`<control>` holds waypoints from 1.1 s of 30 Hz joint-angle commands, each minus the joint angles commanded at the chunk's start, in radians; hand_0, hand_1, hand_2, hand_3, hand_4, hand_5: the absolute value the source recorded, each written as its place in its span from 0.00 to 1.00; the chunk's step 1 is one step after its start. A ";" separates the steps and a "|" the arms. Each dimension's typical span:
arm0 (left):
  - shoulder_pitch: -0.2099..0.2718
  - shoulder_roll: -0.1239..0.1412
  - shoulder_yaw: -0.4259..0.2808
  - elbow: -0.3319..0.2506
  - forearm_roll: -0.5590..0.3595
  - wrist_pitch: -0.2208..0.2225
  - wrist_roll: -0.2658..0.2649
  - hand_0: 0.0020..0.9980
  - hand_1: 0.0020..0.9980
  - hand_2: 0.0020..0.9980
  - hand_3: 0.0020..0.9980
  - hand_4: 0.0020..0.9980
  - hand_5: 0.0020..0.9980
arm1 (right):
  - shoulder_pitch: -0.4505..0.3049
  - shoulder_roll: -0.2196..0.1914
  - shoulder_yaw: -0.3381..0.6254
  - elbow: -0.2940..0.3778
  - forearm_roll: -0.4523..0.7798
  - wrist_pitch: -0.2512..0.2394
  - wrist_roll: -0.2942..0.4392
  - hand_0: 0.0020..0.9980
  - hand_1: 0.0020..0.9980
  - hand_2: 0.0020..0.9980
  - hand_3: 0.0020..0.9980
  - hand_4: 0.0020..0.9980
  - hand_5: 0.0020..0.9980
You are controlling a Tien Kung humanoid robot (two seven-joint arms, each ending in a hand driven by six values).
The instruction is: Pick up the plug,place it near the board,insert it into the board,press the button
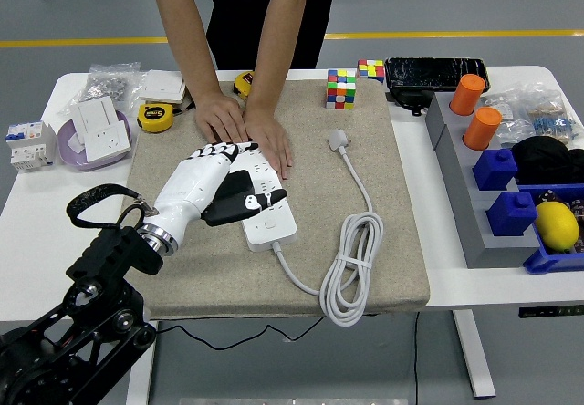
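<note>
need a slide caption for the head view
Robot's left hand holds a black plug over the white power strip a person's hands steady.

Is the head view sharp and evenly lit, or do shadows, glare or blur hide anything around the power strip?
Head view: even, soft light and sharp focus; no glare on the white power strip. Only faint shadows lie on the beige mat. The left hand shows no motion blur, but it covers part of the strip, as do the person's hands.
</note>
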 joint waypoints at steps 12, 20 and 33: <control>-0.002 0.019 0.012 -0.068 -0.011 -0.287 0.163 0.14 0.06 0.15 0.86 0.46 0.10 | 0.001 -0.004 -0.010 0.000 0.007 0.000 0.001 0.77 0.68 0.71 0.68 1.00 0.84; -0.015 0.005 0.053 0.011 -0.013 -0.253 0.145 0.14 0.06 0.15 0.91 0.46 0.08 | 0.003 -0.004 -0.011 0.000 0.004 0.001 -0.001 0.77 0.68 0.71 0.68 1.00 0.84; -0.034 -0.009 0.106 0.084 -0.042 -0.248 0.128 0.14 0.05 0.15 0.92 0.44 0.05 | 0.002 -0.003 -0.019 0.000 0.007 0.001 -0.001 0.77 0.68 0.71 0.68 1.00 0.84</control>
